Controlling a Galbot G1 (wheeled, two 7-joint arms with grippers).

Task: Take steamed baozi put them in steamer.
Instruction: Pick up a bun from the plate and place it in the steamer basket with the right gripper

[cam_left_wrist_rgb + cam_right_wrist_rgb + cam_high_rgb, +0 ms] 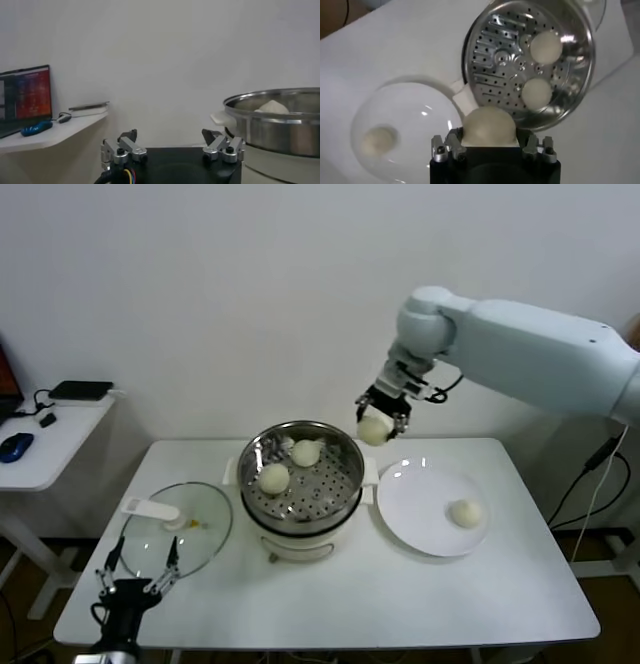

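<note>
My right gripper (378,424) hangs in the air just right of the steamer (258,454), shut on an off-white baozi (374,430). The right wrist view shows that baozi (488,125) between the jaws, above the steamer's rim (580,90). Two baozi (306,452) (273,477) lie on the perforated bottom of the steel basket, also seen as baozi (545,47) (536,92) from the wrist. One more baozi (465,512) rests on the white plate (410,514). My left gripper (139,570) is parked low at the table's front left, open, holding nothing.
A glass lid (205,539) with a white handle (152,509) lies left of the steamer. A side table (60,434) at the far left carries a blue mouse (16,446) and a black box. Cables hang at the right edge.
</note>
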